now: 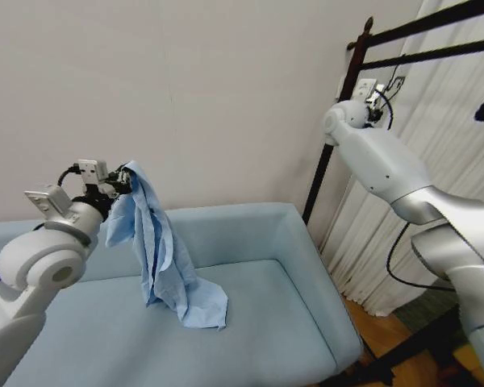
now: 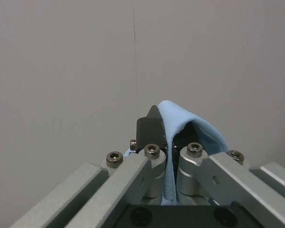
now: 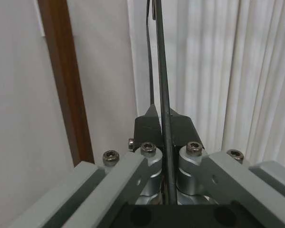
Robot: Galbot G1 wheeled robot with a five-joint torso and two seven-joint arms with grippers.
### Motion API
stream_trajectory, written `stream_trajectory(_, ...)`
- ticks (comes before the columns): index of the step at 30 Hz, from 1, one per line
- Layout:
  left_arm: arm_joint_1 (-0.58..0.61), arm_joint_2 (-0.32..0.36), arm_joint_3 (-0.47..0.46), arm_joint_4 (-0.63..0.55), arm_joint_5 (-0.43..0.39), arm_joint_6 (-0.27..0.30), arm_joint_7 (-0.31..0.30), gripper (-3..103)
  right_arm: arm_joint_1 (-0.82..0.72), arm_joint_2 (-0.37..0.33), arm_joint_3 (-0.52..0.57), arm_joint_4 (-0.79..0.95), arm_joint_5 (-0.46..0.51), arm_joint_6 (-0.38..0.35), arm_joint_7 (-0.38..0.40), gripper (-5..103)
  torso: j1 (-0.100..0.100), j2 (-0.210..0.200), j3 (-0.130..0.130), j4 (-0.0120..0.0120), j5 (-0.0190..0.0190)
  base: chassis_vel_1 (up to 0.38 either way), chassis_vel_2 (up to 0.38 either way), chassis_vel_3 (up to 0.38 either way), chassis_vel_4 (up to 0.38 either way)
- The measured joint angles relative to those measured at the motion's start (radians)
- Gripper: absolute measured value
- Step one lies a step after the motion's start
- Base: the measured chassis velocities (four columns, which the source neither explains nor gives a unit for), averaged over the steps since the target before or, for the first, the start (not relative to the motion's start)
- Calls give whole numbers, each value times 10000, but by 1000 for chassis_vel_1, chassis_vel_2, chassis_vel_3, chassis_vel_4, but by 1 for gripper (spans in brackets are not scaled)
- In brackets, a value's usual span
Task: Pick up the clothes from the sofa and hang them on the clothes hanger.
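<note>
Head view and both wrist views, read from left to right. At the left we see the left end effector (image 1: 121, 181) raised in front of the wall (image 1: 226, 97), its fingers pressed together on a narrow fold at the top of the blue garment (image 1: 165, 258). The left wrist view confirms the pinch, with the cloth (image 2: 190, 126) draped over and between the fingers of the left end effector (image 2: 168, 128). The garment hangs in a bunched column, and its lower end rests on the seat of the sofa (image 1: 266, 322). Farther right stands the clothes rack (image 1: 316, 189), well apart from the garment and just beside the curtain (image 1: 371, 266). The right end effector (image 1: 375, 97) is held high near the rack's post and is closed on a thin dark rod (image 3: 162, 71), which passes between the fingers of the right end effector (image 3: 166, 123). We judge three hazards. The small bite on the fold may slip under the garment's weight. The trailing end may drag or snag on the sofa during transfer. The bunched cloth may slide off the rack unless it is spread, and the thin rod may twist in so narrow a grip.
</note>
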Motion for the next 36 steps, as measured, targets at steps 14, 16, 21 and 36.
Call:
stream_trajectory(14,184,94,0,99,93,-6,17,0,-1102,-3499,-85,5496,2708,-1005,-2145,2,-1,0,-1,-3,0,0,0,0,0)
stream_trajectory(16,69,235,82,250,65,-7,68,0,-1392,-4018,210,6186,2933,-1073,-2909,2,-1,0,-1,-3,-3,0,0,0,0)
stream_trajectory(21,-434,683,333,661,-305,57,231,0,-2490,-5141,1609,7244,3426,-1529,-5603,2,-1,-1,-2,1,-4,0,0,0,0)
stream_trajectory(36,-2806,2853,1353,2679,-3947,27,2846,0,-5830,-7000,4326,9784,3449,-1793,-11811,2,0,-2,0,4,-5,0,0,0,0)
